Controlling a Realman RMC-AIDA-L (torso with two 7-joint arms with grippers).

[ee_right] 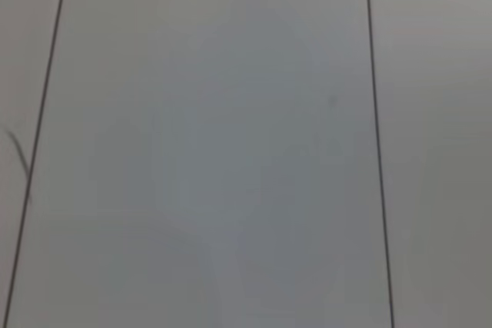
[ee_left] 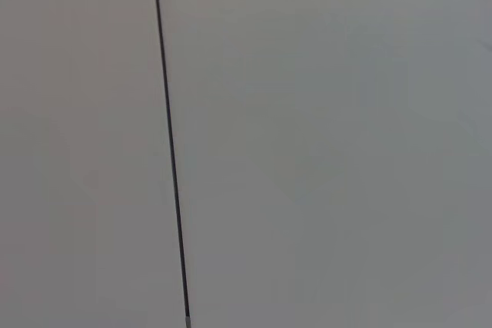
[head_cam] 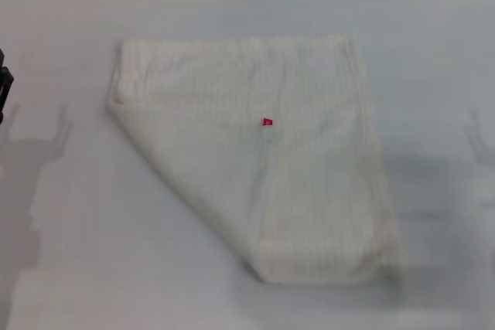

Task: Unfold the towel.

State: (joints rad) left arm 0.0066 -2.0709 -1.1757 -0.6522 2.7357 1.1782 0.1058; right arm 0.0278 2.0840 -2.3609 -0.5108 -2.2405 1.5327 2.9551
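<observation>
- Lying folded mid-table: the large cream-white rectangular ribbed cloth towel (head_cam: pixel 255 160), on the plain white tabletop (head_cam: pixel 69 268). One corner flap is turned over diagonally, its folded edge running from the left-far corner down to the near edge; the top layer covers only about a quarter of the visible area.
- Tiny red tag (head_cam: pixel 267 122) sits roughly mid-towel on top. Judgement: that marks the tip of the folded-over corner, so it's the grab point.
- Left gripper: barely in view. Only a dark bit of hardware (head_cam: pixel 5 86) shows at the head view's left edge, well apart from the towel. The fingers are apart.
- Right gripper: not visible in any view; state can't be told. Faint arm shadows fall on the table both sides of the towel.
- Both wrist cams show only pale flat panels w/ thin dark seams (ee_left: pixel 169 144), no towel, no fingers. Judgement: both arms parked, unfold not yet begun.
- How to do the step well (judgement):
  - come down beside the tag and pinch the top layer only; catching both layers would drag the whole towel.
  - lift low, then pull the corner toward the near-left, perpendicular to the diagonal fold.
  - the other gripper could pin the far-right side so the base doesn't slide on the smooth top.
  - release once the flap lies flat; check for leftover creases.
- Risk: soft cloth, so a shallow pinch may slip.
</observation>
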